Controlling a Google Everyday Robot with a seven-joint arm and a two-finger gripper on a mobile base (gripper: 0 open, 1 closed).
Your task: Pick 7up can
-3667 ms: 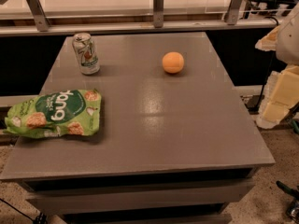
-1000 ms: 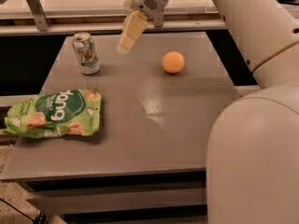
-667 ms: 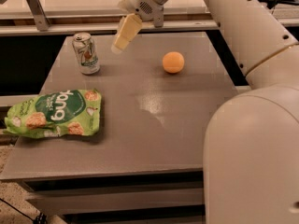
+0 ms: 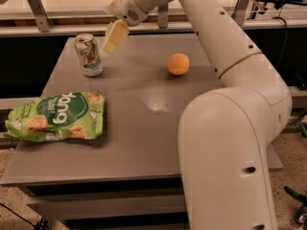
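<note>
Gray tabletop (image 4: pixel 144 128) carries the 7up can (image 4: pixel 88 55) at its far left, standing upright with its long axis vertical and its silver top facing up. Just right of the can's top hangs the gripper (image 4: pixel 115 36), not touching it; it is spread wide open. An orange ball (image 4: pixel 178 63) sits well right of the can, and a green snack bag (image 4: pixel 56 116) lies flat in front of it.
</note>
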